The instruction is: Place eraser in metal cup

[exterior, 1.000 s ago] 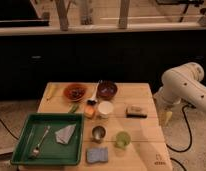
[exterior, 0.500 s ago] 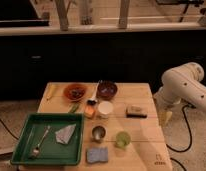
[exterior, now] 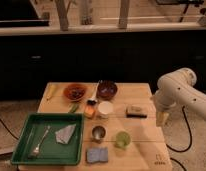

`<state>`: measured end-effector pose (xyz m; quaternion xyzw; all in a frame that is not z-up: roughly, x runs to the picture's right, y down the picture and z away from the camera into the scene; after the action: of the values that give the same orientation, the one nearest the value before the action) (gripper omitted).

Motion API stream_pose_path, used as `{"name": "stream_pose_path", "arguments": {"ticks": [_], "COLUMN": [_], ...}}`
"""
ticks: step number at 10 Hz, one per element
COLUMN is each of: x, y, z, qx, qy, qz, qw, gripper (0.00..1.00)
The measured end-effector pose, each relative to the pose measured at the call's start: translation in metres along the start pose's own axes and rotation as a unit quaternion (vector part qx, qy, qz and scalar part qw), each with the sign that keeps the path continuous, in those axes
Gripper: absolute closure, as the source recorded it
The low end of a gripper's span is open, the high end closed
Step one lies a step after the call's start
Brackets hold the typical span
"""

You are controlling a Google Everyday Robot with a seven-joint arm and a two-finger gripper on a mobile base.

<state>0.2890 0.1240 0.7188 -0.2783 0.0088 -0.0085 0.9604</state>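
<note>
eraser (exterior: pixel 136 110): lies flat on the counter (exterior: pixel 146 146), right half, tan face up, black base under it
eraser axis: long axis runs 9 to 3 o'clock, ends pointing left and right, parallel to the counter's front edge
eraser vs jaws: eraser sits at about 9 o'clock from my jaws, near but apart, no contact
jaws place: hanging under my white arm (exterior: pixel 179 93) at the counter's right edge, at 3 to 4 o'clock from the eraser
jaws state: can't tell whether apart or together
metal cup (exterior: pixel 98 133): upright, at about 8 o'clock from the eraser, apart from it, dark inside
white cup (exterior: pixel 105 108): at 9 o'clock from the eraser, between it and the orange block (exterior: pixel 89 113)
green cup (exterior: pixel 122 139): just beside the metal cup, at its 4 o'clock
sponge (exterior: pixel 97 155): at 6 o'clock from the metal cup, near the front edge
green tray (exterior: pixel 25 131): left front of the counter, at 9 o'clock from the metal cup
</note>
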Motion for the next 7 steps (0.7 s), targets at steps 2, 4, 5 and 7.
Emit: {"name": "stream_pose_path", "arguments": {"ticks": [2, 4, 5, 7], "x": [-0.001, 0.0, -0.002, -0.004], "y": [-0.003, -0.008, -0.01, -0.014], "z": [0.007, 0.017, 0.021, 0.03], "qx": [0.0, 0.002, 0.002, 0.003], "qy": [-0.006, -0.011, -0.014, -0.02], "qz": [-0.01, -0.018, -0.022, -0.034], "qw": [0.9999, 0.9998, 0.9997, 0.9992], "gripper": [0.2, 0.2, 0.2, 0.2]}}
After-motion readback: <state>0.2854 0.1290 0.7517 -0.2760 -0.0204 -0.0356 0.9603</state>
